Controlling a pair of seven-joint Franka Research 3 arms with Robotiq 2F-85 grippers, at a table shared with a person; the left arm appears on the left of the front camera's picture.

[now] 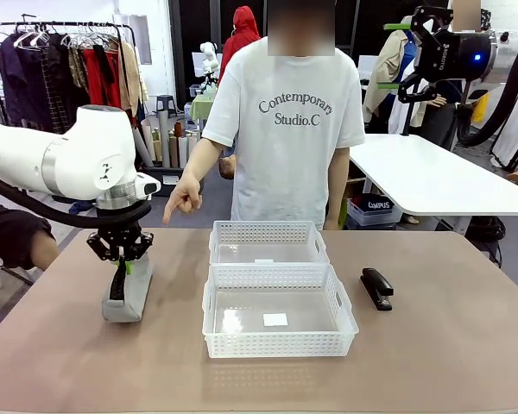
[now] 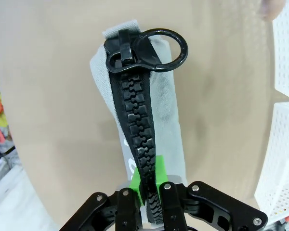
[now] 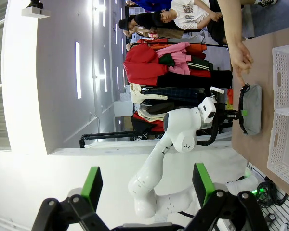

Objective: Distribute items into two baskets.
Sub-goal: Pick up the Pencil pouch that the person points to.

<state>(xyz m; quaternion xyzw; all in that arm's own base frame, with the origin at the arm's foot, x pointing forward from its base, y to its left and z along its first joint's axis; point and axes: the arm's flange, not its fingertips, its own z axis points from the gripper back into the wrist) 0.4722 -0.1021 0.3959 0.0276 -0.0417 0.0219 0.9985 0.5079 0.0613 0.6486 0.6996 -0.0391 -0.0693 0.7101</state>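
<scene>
Left tool (image 1: 119,274) pinches the grey pouch (image 1: 131,300) by its zipper strip (image 2: 139,134), likely to lift it from the counter's (image 1: 432,362) left side toward the 2 baskets (image 1: 281,345). Right tool (image 3: 147,182) hangs spread, high.

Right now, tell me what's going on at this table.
The left pincer is shut on the grey zip pouch by its zipper strip, left of the two white baskets. A person's hand points down toward the pouch. The black stapler lies on the table right of the baskets. The right pincer hangs open, high above.
</scene>
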